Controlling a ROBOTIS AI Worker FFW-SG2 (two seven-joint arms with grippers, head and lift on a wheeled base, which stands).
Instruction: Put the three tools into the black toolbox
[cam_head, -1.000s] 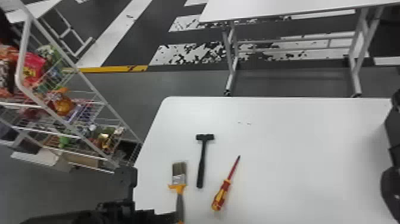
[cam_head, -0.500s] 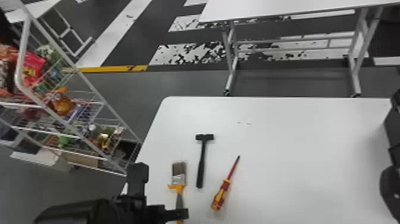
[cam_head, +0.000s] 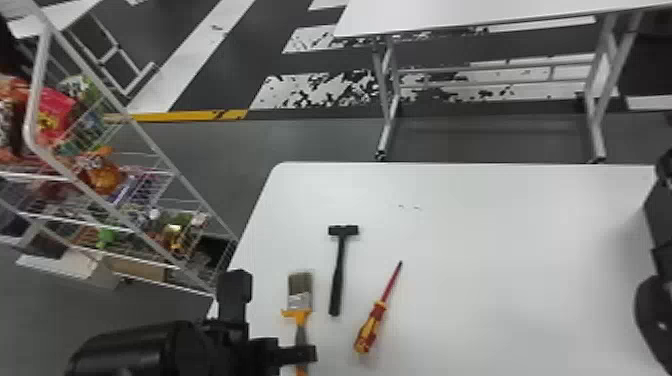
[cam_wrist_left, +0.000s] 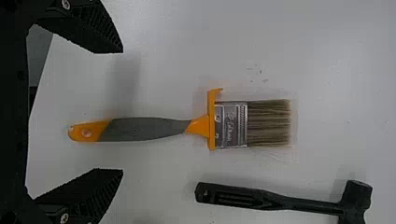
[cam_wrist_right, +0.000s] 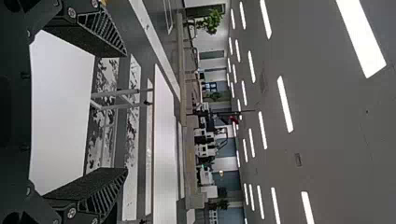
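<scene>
We see the brush (cam_head: 300, 300) lying flat on the table (cam_head: 500, 260), low and just left of centre in the head view, with the hammer (cam_head: 337, 280) and screwdriver (cam_head: 369, 327) to its right; we judge it light, its handle (cam_wrist_left: 147, 129) firm and perhaps smooth, its bristles (cam_wrist_left: 270, 123) soft; we would grip the grey mid-handle. The left claw (cam_wrist_left: 123, 111) is wide and empty, its fingers to either side of the handle's end; the right claw (cam_wrist_right: 127, 112) is wide and empty too. In the head view a left finger hides part of the handle, and the right edge crops the right arm (cam_head: 656, 300); we cannot tell the left claw's height.
</scene>
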